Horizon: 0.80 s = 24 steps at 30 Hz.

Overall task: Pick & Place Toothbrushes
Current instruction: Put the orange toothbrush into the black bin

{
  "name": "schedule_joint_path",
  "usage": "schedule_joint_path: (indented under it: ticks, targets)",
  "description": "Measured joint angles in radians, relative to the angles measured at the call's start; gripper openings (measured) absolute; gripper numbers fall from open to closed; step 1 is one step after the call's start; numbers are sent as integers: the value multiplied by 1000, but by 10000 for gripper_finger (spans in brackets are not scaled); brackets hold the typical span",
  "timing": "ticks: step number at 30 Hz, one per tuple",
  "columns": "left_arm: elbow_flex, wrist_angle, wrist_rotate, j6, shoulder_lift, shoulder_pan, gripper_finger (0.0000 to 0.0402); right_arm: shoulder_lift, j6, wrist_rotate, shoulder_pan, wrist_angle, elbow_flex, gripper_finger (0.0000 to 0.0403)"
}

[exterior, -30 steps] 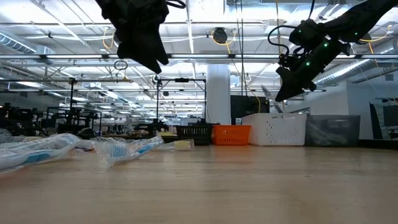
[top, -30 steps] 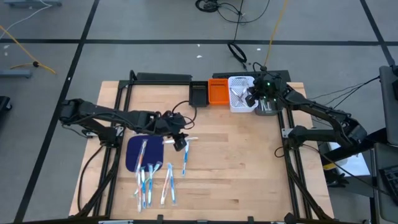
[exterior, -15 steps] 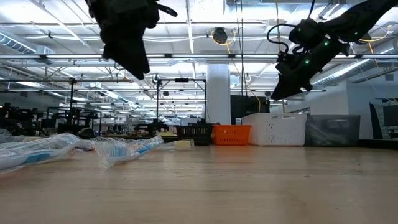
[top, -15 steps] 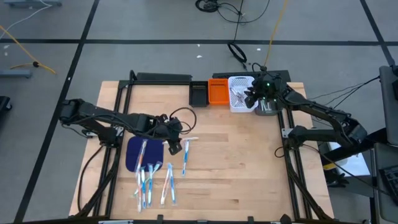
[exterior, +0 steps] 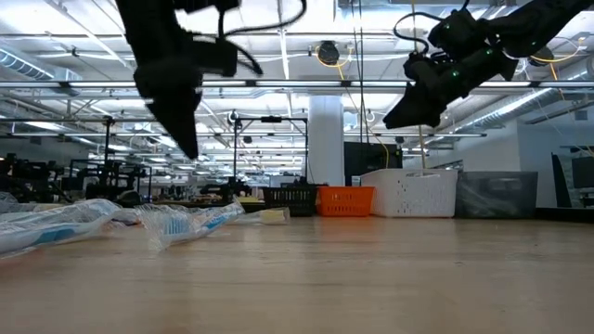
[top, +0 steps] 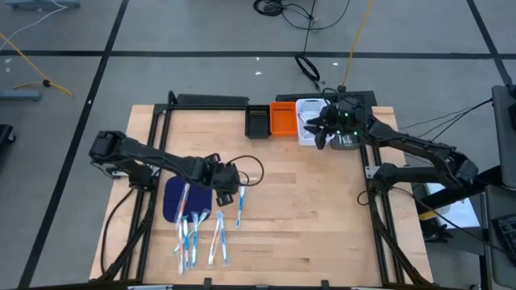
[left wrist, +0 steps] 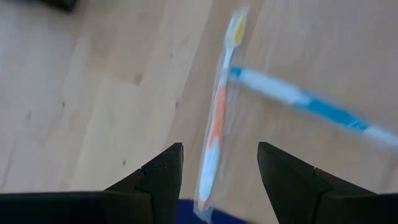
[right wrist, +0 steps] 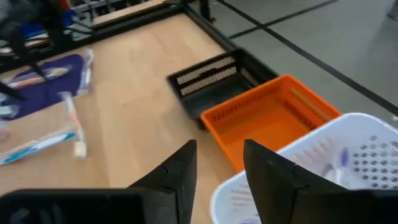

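Several wrapped toothbrushes (top: pixel 197 229) lie flat on the wood and on the dark blue mat (top: pixel 173 197) near the table's near-left part. My left gripper (top: pixel 226 192) hangs open above the mat's right edge. In the left wrist view its fingers stand on either side of an orange-and-white toothbrush (left wrist: pixel 214 130), which a blue one (left wrist: pixel 305 99) crosses. It touches neither. My right gripper (top: pixel 317 135) is open and empty, hovering at the near-left side of the white bin (top: pixel 310 121). That bin holds a few toothbrushes (right wrist: pixel 342 158).
An orange bin (top: pixel 282 119) and a black bin (top: pixel 258 122) stand in a row left of the white bin at the far edge. A cable (top: pixel 250 171) loops beside the left wrist. Bare wood fills the middle and right of the table (top: pixel 314 209).
My left gripper has come down toward the toothbrushes by the mat and shifted a little toward the table's left. My right gripper has risen slightly and drifted left, still at the white bin. Neither has taken hold of anything. The toothbrushes lie as before.
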Motion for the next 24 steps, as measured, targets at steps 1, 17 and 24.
schedule_joint_path:
  ticks: [1,17,24]
  targets:
    - [0,-4,0,1,19,0,209,-4,0,1,10,-1,0,124]
    - [3,-33,-8,-4,250,53,209,-14,22,4,148,30,-1,125]
    - [4,-1,98,20,262,83,148,-14,22,5,167,30,-1,121]
